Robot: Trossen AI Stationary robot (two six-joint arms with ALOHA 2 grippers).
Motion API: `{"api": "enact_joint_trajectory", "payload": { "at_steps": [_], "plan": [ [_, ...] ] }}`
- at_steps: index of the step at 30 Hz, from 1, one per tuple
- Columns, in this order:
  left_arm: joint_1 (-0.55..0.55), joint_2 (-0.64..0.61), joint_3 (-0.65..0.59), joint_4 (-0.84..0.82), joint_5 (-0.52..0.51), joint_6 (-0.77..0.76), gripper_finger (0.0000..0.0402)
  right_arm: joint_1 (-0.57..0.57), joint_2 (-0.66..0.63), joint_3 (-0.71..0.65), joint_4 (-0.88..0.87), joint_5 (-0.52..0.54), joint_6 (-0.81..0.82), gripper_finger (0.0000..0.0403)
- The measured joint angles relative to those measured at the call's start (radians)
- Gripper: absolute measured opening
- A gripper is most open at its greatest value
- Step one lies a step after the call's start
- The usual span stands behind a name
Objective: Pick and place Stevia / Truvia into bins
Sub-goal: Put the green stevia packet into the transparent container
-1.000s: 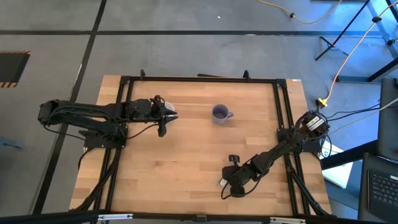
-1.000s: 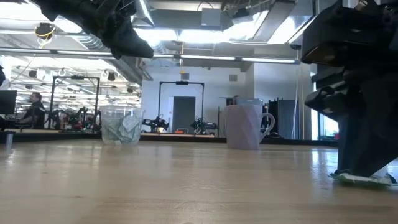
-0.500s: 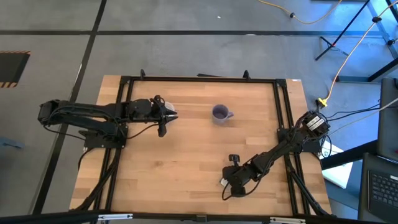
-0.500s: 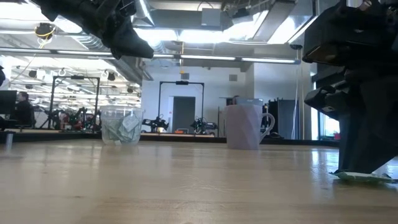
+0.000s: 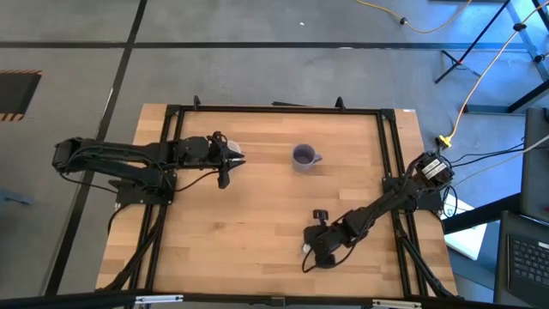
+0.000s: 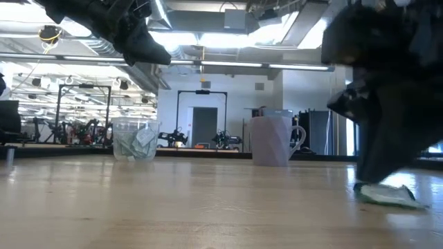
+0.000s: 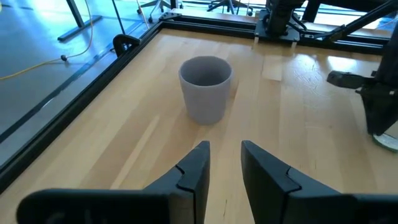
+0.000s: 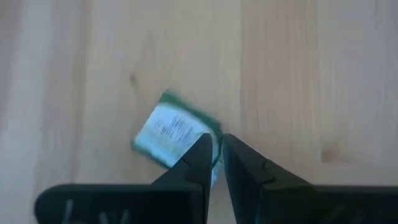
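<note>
looking down on the pale wooden desk (image 5: 257, 215), we see the right pincer (image 8: 215, 163) low at its near edge, fingers nearly together, at the edge of a small green-and-white paper sweetener packet (image 8: 173, 132) that lies on the wood. we find the left pincer (image 7: 224, 171) raised above the clear plastic cup (image 6: 134, 138) of packets, fingers parted and empty. the purple-grey mug with a side handle (image 5: 304, 157) stands mid-desk, well apart from both.
</note>
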Motion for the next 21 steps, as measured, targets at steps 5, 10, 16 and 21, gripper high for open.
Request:
{"api": "enact_joint_trajectory", "payload": {
  "at_steps": [5, 10, 16, 21],
  "plan": [
    [0.000, 0.000, 0.000, 0.000, 0.000, 0.000, 0.0086, 0.000, 0.000, 0.074, -0.098, 0.029, -0.034, 0.0045],
    [0.000, 0.000, 0.000, 0.000, 0.001, 0.000, 0.0086, -0.003, 0.000, 0.104, -0.142, 0.028, -0.023, 0.0045],
    [0.000, 0.000, 0.000, 0.000, 0.003, 0.000, 0.0086, -0.003, 0.030, 0.104, -0.110, 0.020, -0.036, 0.0045],
    [0.000, 0.000, 0.000, -0.001, 0.003, 0.000, 0.0086, -0.003, 0.072, 0.104, -0.100, -0.010, -0.040, 0.0045]
  ]
}}
